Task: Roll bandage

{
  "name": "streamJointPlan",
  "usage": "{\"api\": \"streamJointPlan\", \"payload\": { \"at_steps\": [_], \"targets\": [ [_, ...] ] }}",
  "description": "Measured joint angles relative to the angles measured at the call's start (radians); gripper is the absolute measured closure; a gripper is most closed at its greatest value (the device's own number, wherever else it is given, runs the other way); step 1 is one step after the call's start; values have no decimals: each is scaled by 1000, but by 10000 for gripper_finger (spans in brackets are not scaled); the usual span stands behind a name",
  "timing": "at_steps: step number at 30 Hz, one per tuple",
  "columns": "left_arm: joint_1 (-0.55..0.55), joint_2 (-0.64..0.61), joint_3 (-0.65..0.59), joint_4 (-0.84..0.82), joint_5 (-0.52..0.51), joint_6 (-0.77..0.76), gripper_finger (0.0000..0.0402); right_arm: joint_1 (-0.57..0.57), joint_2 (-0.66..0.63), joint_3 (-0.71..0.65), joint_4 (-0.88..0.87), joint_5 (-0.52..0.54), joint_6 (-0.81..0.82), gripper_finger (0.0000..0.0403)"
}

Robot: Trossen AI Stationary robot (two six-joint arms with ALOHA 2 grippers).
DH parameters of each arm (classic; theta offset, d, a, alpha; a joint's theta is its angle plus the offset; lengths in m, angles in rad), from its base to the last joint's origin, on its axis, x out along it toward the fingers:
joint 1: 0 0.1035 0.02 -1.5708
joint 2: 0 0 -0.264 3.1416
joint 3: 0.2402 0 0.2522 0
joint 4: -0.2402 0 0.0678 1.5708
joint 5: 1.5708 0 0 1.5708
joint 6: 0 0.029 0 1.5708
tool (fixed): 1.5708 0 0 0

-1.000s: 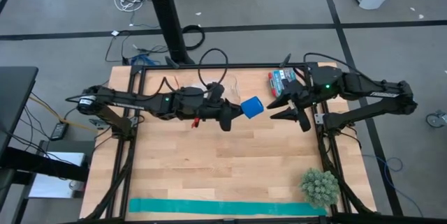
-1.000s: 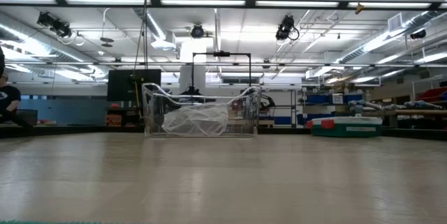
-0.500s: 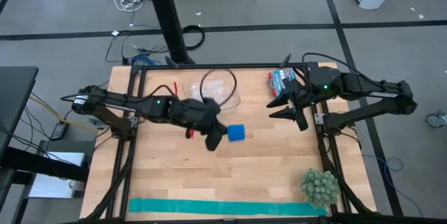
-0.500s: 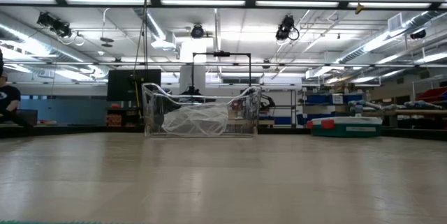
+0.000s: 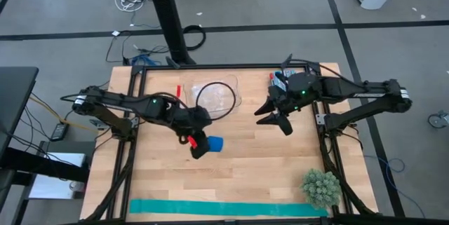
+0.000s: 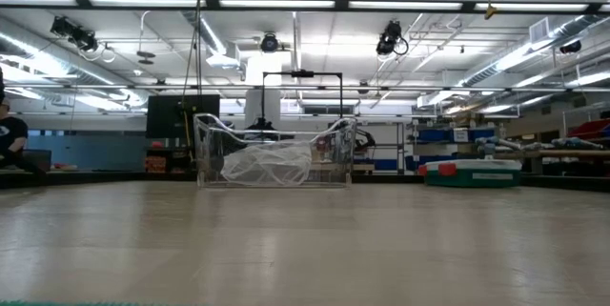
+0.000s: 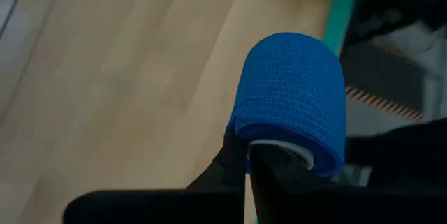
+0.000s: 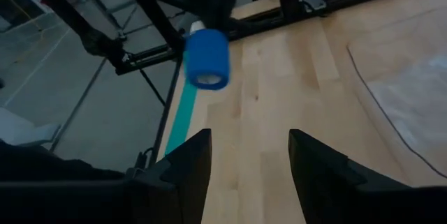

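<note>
1. The bandage (image 5: 215, 144) is a small, tightly wound blue roll, held up above the table (image 5: 266, 176) over its middle, slightly toward the left edge.
2. The left gripper (image 5: 202, 145) has its fingers pinched together on the edge of the roll; in the left wrist view the two dark fingers (image 7: 237, 168) meet at the white core of the bandage (image 7: 293, 98), with the blue cloth wrapped snugly round it.
3. The left arm reaches in from the left edge of the table, and its gripper sits just beside the roll on the roll's left.
4. The right gripper (image 5: 271, 116) hangs over the table nearer the back right corner, well apart from the roll, with its two fingers spread wide and nothing between them.
5. In the right wrist view the open fingers (image 8: 187, 165) frame bare wood, and the bandage (image 8: 207, 58) shows farther off at the end of the left arm.
6. A long teal-green strip (image 5: 228, 209) lies flat along the front edge of the table.
7. A spiky green ball (image 5: 321, 187) sits near the front right corner.
8. A clear plastic bag (image 5: 214, 95) lies by the back edge, and a small red and blue packet (image 5: 279, 81) rests near the back right corner.
9. The low view shows a clear box (image 6: 274, 153) holding crumpled plastic at the far edge of the table.
</note>
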Motion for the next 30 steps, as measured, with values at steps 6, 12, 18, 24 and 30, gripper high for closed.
{"api": "streamJointPlan", "payload": {
  "at_steps": [6, 12, 18, 24, 30],
  "targets": [
    [0, 12, 15, -171, 57, -2, 392, -5, 20, 0, 67, -3, -1, 222],
    [-11, 78, 56, -148, 96, 51, 392, -24, 23, -1, 71, -3, 7, 225],
    [-10, 198, 271, -215, 37, 191, 392, -34, 23, -1, 66, -8, 24, 225],
    [-10, 346, 463, -441, -36, 319, 392, -56, 7, -1, 50, -13, 52, 230],
    [-7, 460, 485, -618, -55, 420, 392, -61, 8, -1, -5, -11, 58, 234]
  ]
}}
